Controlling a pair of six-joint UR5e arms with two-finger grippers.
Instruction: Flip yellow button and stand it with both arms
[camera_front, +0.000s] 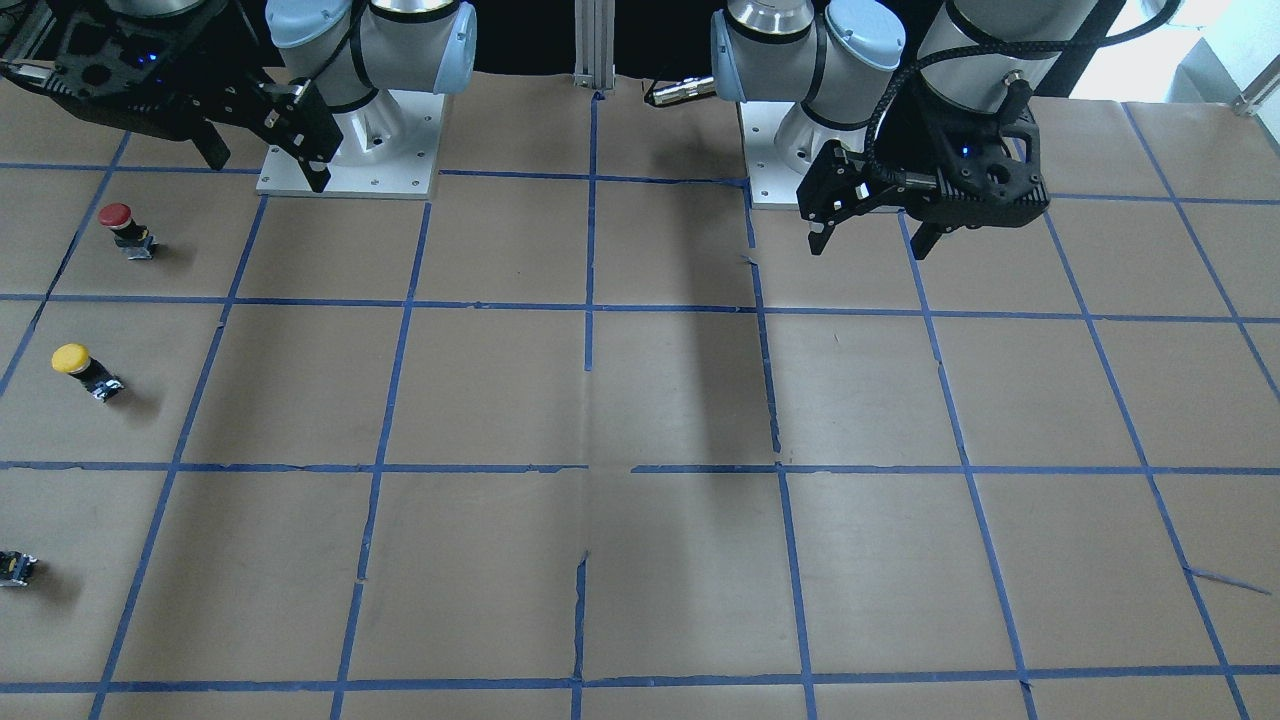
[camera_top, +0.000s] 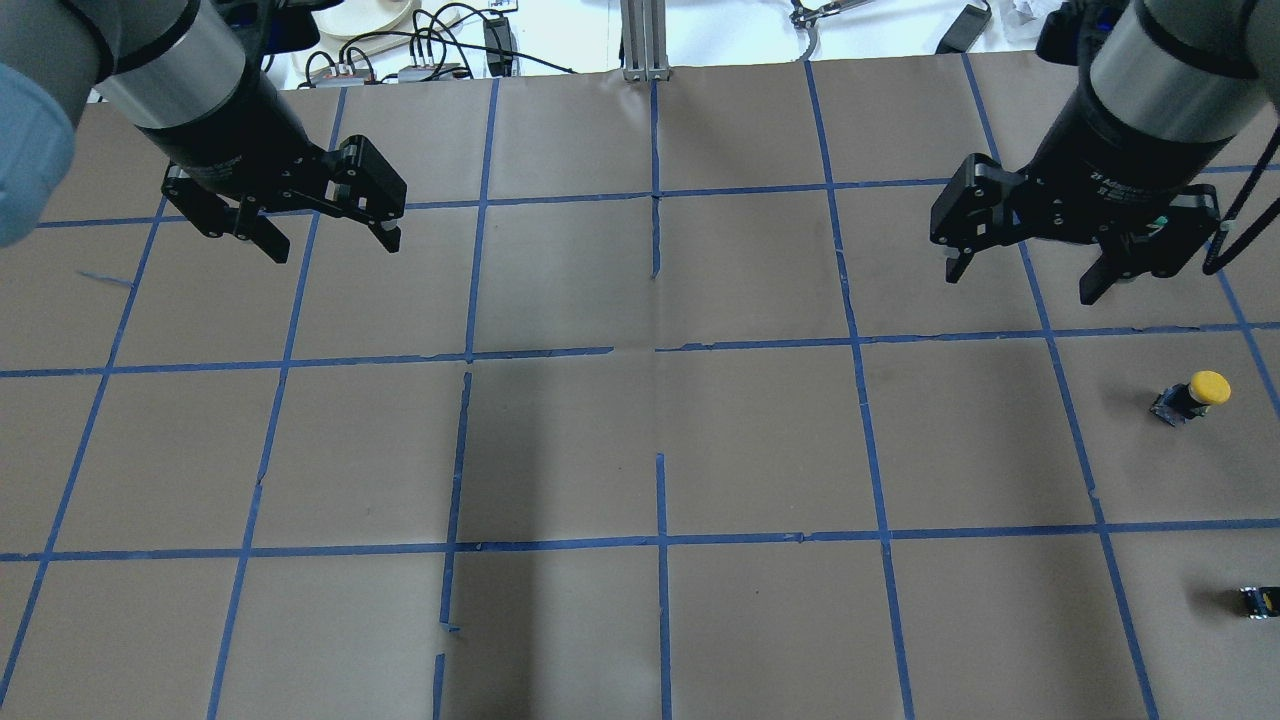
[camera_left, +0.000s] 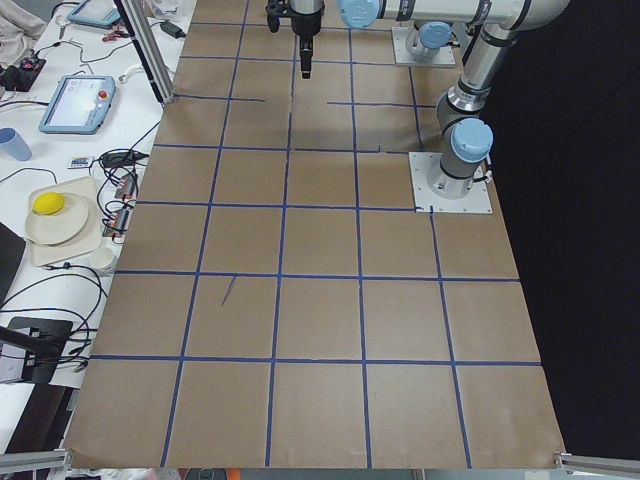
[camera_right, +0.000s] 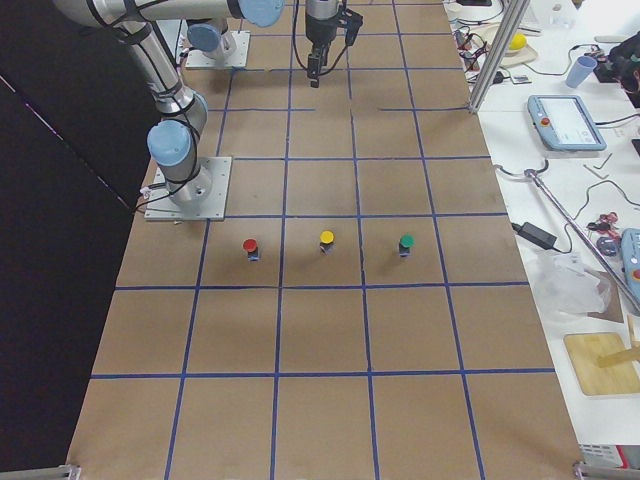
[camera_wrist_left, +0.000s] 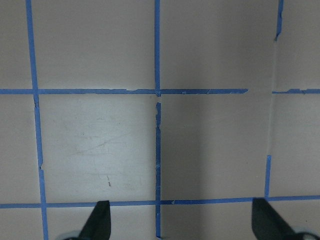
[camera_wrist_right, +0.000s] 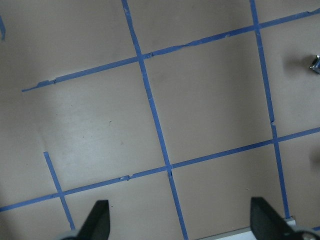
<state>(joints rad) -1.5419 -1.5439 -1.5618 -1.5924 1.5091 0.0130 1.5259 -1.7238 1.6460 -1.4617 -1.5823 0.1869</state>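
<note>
The yellow button (camera_front: 84, 371) stands on the brown paper on my right side, yellow cap up on its dark body. It also shows in the overhead view (camera_top: 1192, 396) and the exterior right view (camera_right: 326, 240). My right gripper (camera_front: 268, 172) is open and empty, raised above the table and well apart from the button; it also shows in the overhead view (camera_top: 1020, 287) and in its wrist view (camera_wrist_right: 180, 225). My left gripper (camera_front: 868, 248) is open and empty over the other half of the table (camera_top: 335, 250), with only taped paper below it (camera_wrist_left: 182, 225).
A red-capped button (camera_front: 120, 227) stands in the grid square beside the yellow one, nearer the right arm's base plate (camera_front: 400, 160). A green-capped button (camera_right: 405, 242) stands on the yellow one's other side. A small dark block (camera_front: 15, 568) sits at the frame edge.
</note>
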